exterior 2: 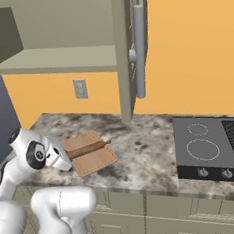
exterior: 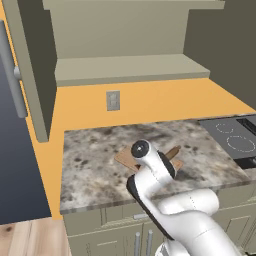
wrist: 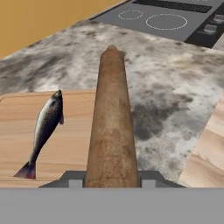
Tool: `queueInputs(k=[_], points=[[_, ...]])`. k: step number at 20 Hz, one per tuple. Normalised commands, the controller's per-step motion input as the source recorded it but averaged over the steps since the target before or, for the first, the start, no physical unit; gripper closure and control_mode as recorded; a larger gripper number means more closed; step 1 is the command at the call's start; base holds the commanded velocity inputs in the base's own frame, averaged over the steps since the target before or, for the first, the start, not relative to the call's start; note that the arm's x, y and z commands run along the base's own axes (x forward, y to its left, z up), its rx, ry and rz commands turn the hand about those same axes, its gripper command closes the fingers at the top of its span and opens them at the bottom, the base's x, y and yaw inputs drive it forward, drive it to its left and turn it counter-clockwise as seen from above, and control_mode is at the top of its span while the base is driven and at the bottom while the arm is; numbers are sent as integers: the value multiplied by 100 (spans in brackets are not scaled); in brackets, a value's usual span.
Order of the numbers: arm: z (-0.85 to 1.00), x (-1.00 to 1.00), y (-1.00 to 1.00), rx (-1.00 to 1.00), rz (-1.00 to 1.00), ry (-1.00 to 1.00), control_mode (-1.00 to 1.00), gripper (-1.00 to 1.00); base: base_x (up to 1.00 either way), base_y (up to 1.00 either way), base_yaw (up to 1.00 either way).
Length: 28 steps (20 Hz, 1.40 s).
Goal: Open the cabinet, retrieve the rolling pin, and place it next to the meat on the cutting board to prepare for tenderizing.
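Holding status: the gripper (wrist: pixel 112 183) is clamped on the near end of the rolling pin (wrist: pixel 111 118), one finger tip on each side, with the pin running straight out from the hand
Rolling pin location: in the air just over the right edge of the cutting board (wrist: pixel 65 131), pointing toward the cooktop (wrist: pixel 166 19); in the right base view it lies across the board's middle
Meat location: the meat (wrist: pixel 43 127), a small dark fish shape, lies on the board to the left of the pin in the hand view, near but apart
Handling judgement: rigid wood, smooth and round, probably light; it will not bend but can roll once released, and a grip at one end leaves the far end free to swing or sag
Grip point judgement: a hold nearer the middle would balance better; the present end hold should serve for a short set-down
Edges: the board's right edge has bare counter (exterior: pixel 90 165) beyond; the counter's front edge drops to the floor
Open room: free board surface between meat and pin; the cabinet (exterior: pixel 125 35) stands open above, well apart
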Motion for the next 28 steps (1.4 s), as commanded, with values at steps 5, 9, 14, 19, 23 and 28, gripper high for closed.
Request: queueInputs(k=[5, 9, 14, 19, 23, 28], points=[[-45, 28, 0, 0, 0, 8, -100, 100, 0, 0, 0], [-50, 29, 0, 0, 0, 3, -100, 100, 0, 0, 0], [-44, 37, 0, 0, 0, 0, -100, 100, 0, 0, 0], [-36, 38, -1, 0, 0, 1, -100, 100, 0, 0, 0], [-25, 31, 0, 0, 0, 5, -100, 100, 0, 0, 0], [-25, 28, 0, 0, 0, 7, -100, -100, 0, 0, 0]])
